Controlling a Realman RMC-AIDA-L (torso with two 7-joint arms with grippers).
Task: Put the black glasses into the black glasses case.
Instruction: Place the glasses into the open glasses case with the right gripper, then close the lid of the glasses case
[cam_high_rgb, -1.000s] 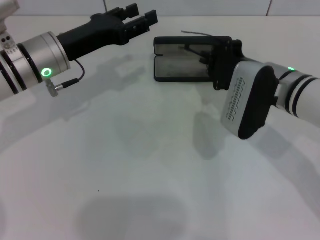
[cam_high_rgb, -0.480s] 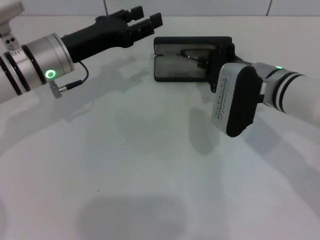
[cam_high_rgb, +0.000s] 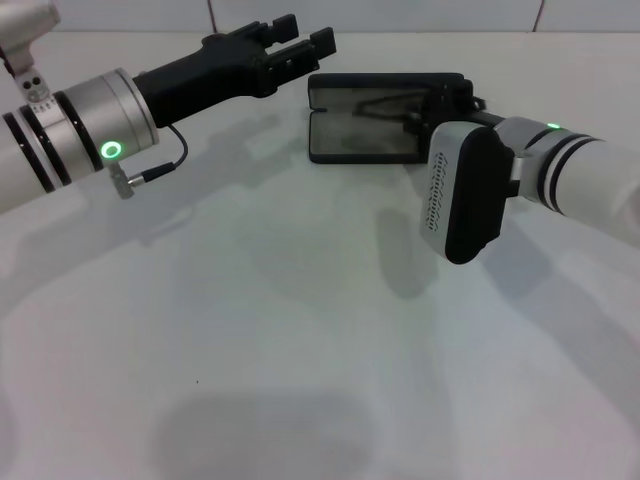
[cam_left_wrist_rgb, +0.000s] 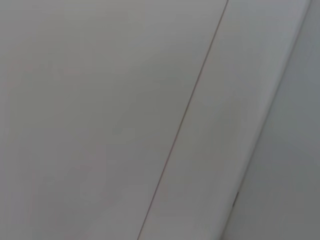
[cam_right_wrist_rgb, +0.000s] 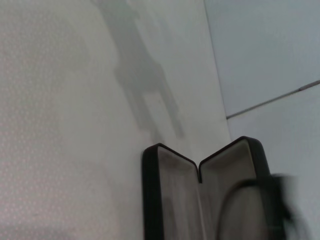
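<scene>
The black glasses case (cam_high_rgb: 352, 138) lies open at the far middle of the table, grey lining up. My right gripper (cam_high_rgb: 428, 110) reaches in from the right over the case's right end. It is shut on the black glasses (cam_high_rgb: 383, 104), whose thin frame and temple arms hang just over the lining. In the right wrist view the open black glasses case (cam_right_wrist_rgb: 175, 200) fills the lower part, with the black glasses (cam_right_wrist_rgb: 250, 184) a blurred dark curve over one half. My left gripper (cam_high_rgb: 305, 38) hovers open and holding nothing just left of the case's far left corner.
The white table (cam_high_rgb: 250, 320) stretches bare toward me. A tiled wall (cam_high_rgb: 420, 12) runs close behind the case. The left wrist view shows only pale wall tiles (cam_left_wrist_rgb: 100, 100). A short cable (cam_high_rgb: 150, 172) dangles under my left forearm.
My right arm has swung left and brought the glasses down from above the case's far edge to over its lining. My left gripper has crept right, closer to the case.
</scene>
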